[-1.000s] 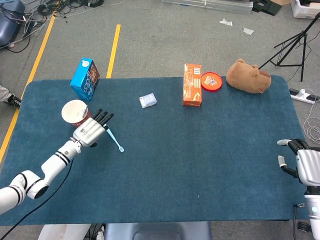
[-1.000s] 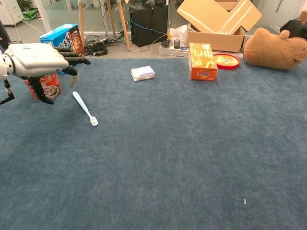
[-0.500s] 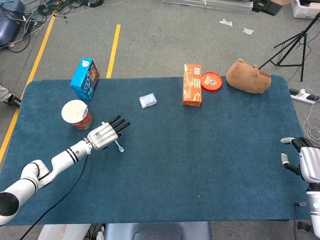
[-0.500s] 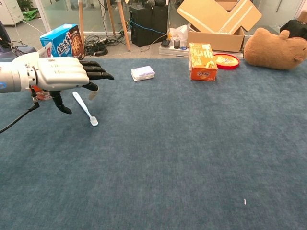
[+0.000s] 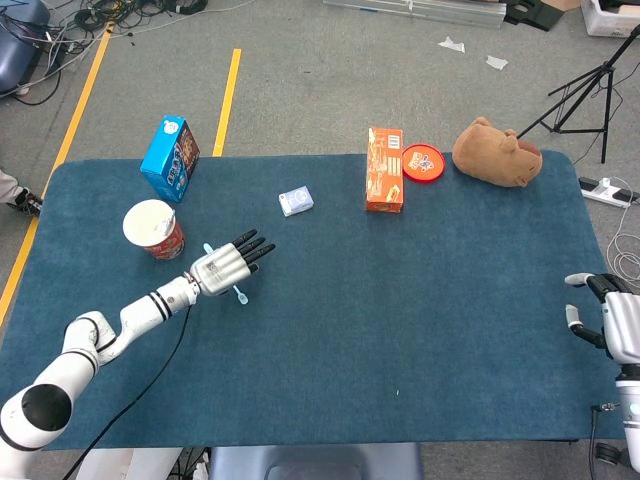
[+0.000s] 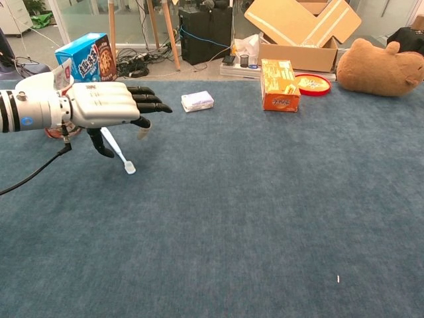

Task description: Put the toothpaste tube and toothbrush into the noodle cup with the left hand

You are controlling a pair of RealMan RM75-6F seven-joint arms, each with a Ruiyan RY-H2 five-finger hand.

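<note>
The noodle cup [image 5: 153, 229] stands upright at the table's left, with a white tube-like thing [image 6: 62, 71] leaning out of its rim. In the chest view my left hand hides most of the cup [image 6: 53, 133]. The light blue toothbrush [image 5: 240, 293] lies flat on the cloth just right of the cup, its head toward me. My left hand [image 5: 228, 266] hovers over the brush's handle, palm down and fingers stretched out and apart, holding nothing. In the chest view the handle of the toothbrush [image 6: 123, 159] shows almost whole below the hand. My right hand [image 5: 607, 320] rests empty at the table's right edge.
A blue box [image 5: 170, 158] stands behind the cup. A small white pack [image 5: 296, 201], an orange box [image 5: 385, 168], a red dish [image 5: 422, 162] and a brown plush toy [image 5: 496, 152] line the far side. Blue cloth [image 5: 400, 300] covers the table.
My left hand has moved away from the cup, to the right and over the toothbrush, fingers still stretched. The toothbrush has not moved. The right hand has barely shifted.
</note>
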